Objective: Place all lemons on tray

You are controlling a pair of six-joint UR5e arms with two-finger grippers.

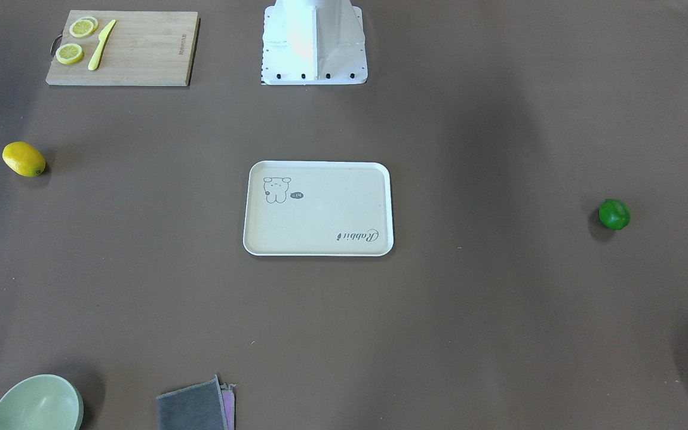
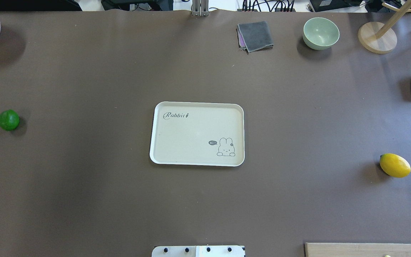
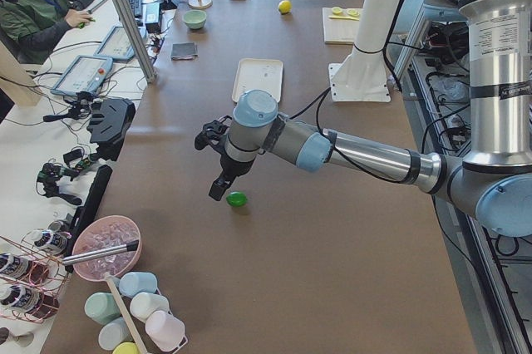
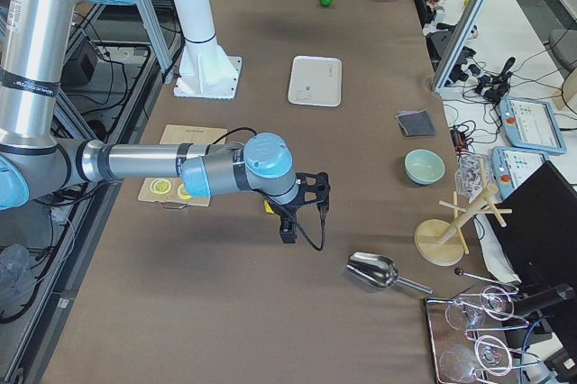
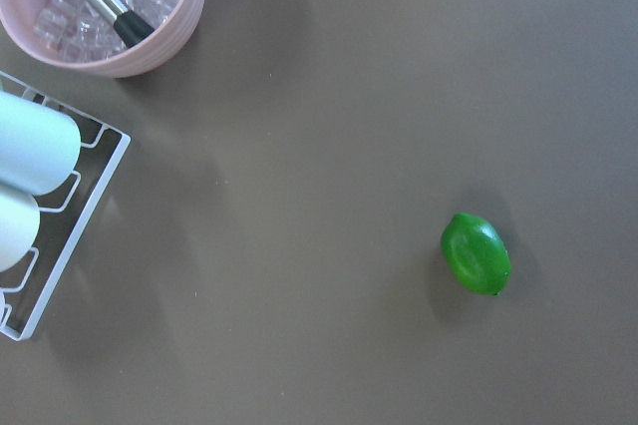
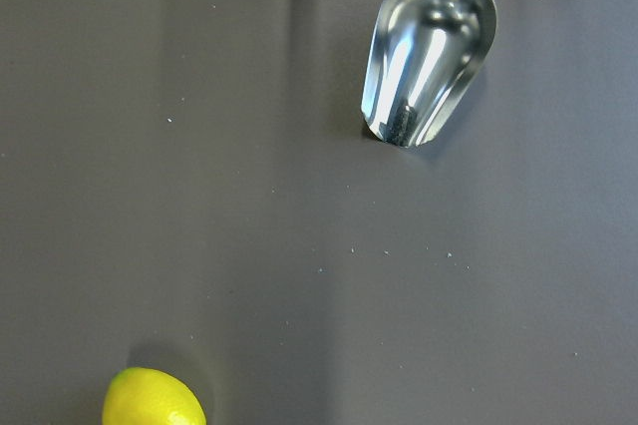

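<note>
Brown worktop (image 2: 84, 200) fills the room's middle, with the cream tray (image 2: 191, 135) at its centre. The green lemon (image 2: 8, 120) lies well apart at the robot's left end, the yellow lemon (image 2: 395, 165) at the right. The left claw (image 3: 218, 192) hangs near the green lemon and the right claw (image 4: 288, 234) near the yellow. I cannot tell whether either is clenched.

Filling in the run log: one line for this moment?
tray empty | green lemon on table, robot's left | yellow lemon on table, robot's right | placed: none
</note>
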